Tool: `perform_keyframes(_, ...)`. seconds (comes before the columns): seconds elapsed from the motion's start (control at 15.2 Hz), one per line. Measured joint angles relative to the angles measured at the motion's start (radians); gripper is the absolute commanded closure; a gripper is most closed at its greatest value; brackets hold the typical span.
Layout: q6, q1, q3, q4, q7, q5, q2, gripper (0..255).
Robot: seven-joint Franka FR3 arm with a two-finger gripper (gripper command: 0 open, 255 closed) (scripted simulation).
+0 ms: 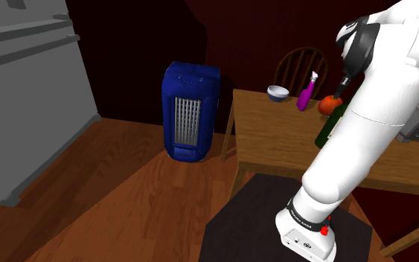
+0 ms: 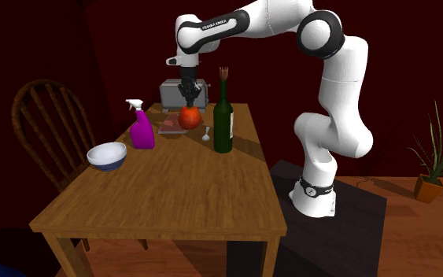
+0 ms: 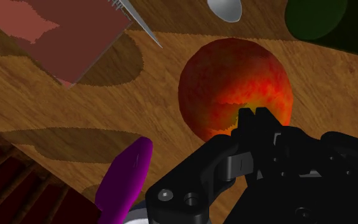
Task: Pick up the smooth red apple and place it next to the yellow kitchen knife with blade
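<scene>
The red apple (image 3: 234, 79), with an orange-yellow patch, sits on the wooden table (image 2: 172, 197) near its far end, between a reddish board (image 3: 69, 32) and a dark green bottle (image 3: 317, 19). From the side it is the apple (image 2: 189, 117) in the second exterior view and the apple (image 1: 327, 105) in the shoulder view. My gripper (image 3: 251, 115) hangs just above it with its fingertips together and nothing between them. A grey pointed knife blade (image 3: 139, 25) reaches off the board's edge toward the apple; its handle is out of sight.
A spoon (image 2: 206, 135) lies by the green bottle (image 2: 223, 118). A purple spray bottle (image 2: 141, 130) and a white bowl (image 2: 107, 156) stand on the chair's side. A toaster (image 2: 176, 90) sits behind the apple. A blue heater (image 1: 191, 112) stands on the floor.
</scene>
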Motion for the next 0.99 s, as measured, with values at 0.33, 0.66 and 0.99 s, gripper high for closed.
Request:
perform_keyframes(0.33, 0.063, -0.004, 0.003, -0.058, -0.012, 0.016, 0.015, 255)
perform_keyframes(0.66, 0.127, -0.013, 0.007, -0.113, -0.033, 0.042, 0.038, 255)
perform_keyframes(0.99, 0.185, -0.037, 0.022, -0.152, -0.07, 0.094, 0.087, 255)
